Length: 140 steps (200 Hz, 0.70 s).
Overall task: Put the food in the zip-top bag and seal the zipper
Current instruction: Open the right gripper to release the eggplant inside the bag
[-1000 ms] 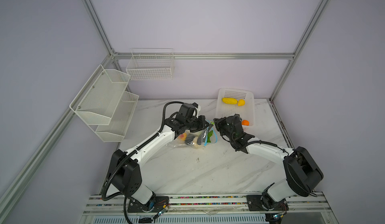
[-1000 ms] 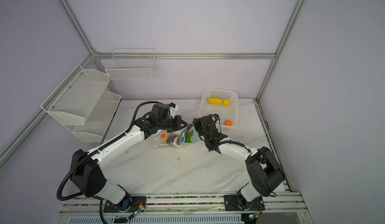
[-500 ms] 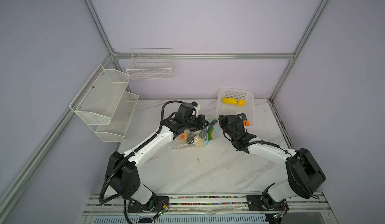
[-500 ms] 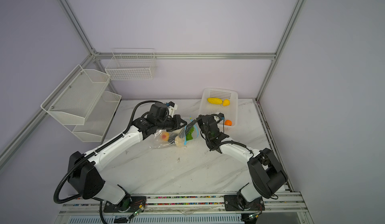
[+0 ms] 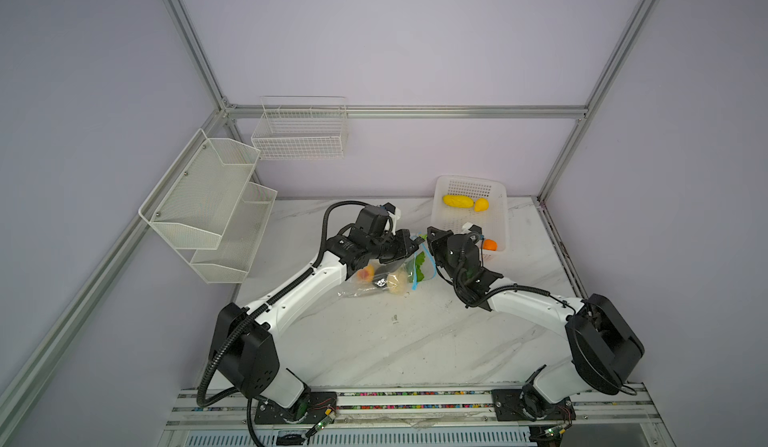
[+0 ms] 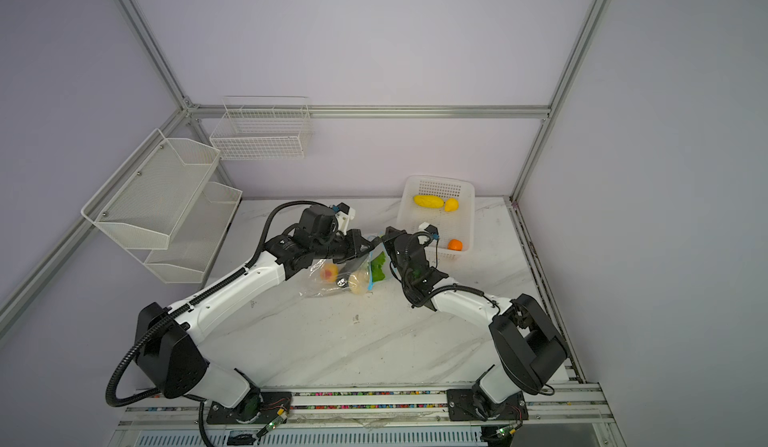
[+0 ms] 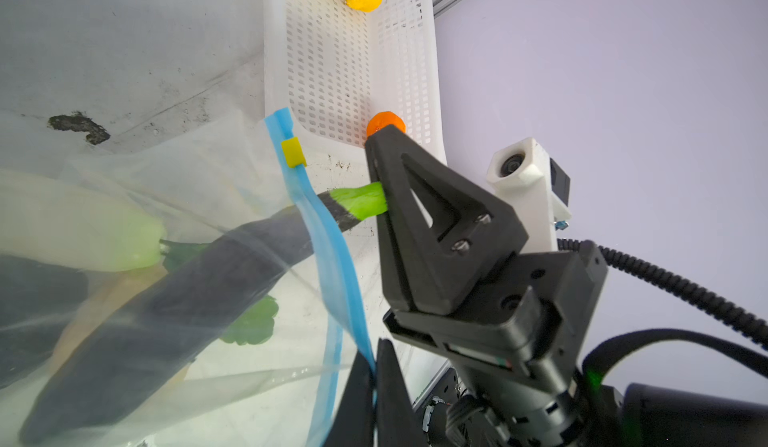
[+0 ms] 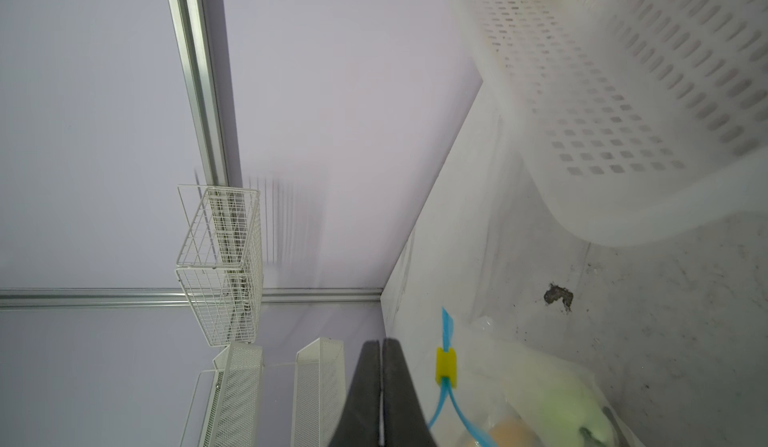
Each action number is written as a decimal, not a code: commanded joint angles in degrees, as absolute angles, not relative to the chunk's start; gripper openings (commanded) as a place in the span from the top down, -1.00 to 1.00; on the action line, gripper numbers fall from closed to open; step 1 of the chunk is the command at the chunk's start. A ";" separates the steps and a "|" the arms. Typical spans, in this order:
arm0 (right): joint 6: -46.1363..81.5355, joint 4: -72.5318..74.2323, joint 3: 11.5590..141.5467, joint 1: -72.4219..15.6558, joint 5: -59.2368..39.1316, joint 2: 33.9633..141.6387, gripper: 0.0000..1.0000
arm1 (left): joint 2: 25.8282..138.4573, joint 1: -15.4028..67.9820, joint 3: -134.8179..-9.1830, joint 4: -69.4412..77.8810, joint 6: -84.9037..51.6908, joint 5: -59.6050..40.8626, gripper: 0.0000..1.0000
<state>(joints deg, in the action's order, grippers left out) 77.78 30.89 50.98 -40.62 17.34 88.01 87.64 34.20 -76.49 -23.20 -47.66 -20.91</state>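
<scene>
Lilac-walled booth [image 5: 395, 50], white marble tabletop [image 5: 374, 341], perforated basket [image 5: 469, 185] at rear right, left gripper [image 7: 374, 368] pinching the zipper [image 7: 328, 258] of the zip-top bag [image 7: 187, 174], right gripper [image 8: 380, 353] closed against eggplant stem [image 7: 361, 201].

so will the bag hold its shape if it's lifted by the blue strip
Probably not: the zip-top bag is thin crinkled film lying in slack folds, so it should flop. The zipper curves toward the left pincer pinching it, so likely little stiffer. The dark piece pokes out of the mouth and might slide out.
</scene>
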 commanded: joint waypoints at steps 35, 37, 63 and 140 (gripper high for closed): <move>79.48 33.31 50.28 -42.80 16.89 90.43 0.80 | 86.31 34.45 -76.94 -19.95 -48.34 -21.32 1.00; 79.48 33.31 50.27 -42.80 16.86 90.53 0.77 | 86.31 34.45 -76.96 -19.95 -48.34 -21.30 1.00; 79.47 32.38 50.01 -42.80 16.16 90.63 0.39 | 86.27 34.45 -76.77 -19.77 -48.34 -21.32 1.00; 71.48 26.31 54.96 -39.60 12.84 87.49 0.06 | 85.96 34.37 -75.72 -19.14 -47.94 -21.27 1.00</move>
<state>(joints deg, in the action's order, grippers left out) 76.16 30.06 51.13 -41.60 16.23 90.00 87.64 34.20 -76.49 -23.11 -47.90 -20.62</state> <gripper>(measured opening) 0.472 0.047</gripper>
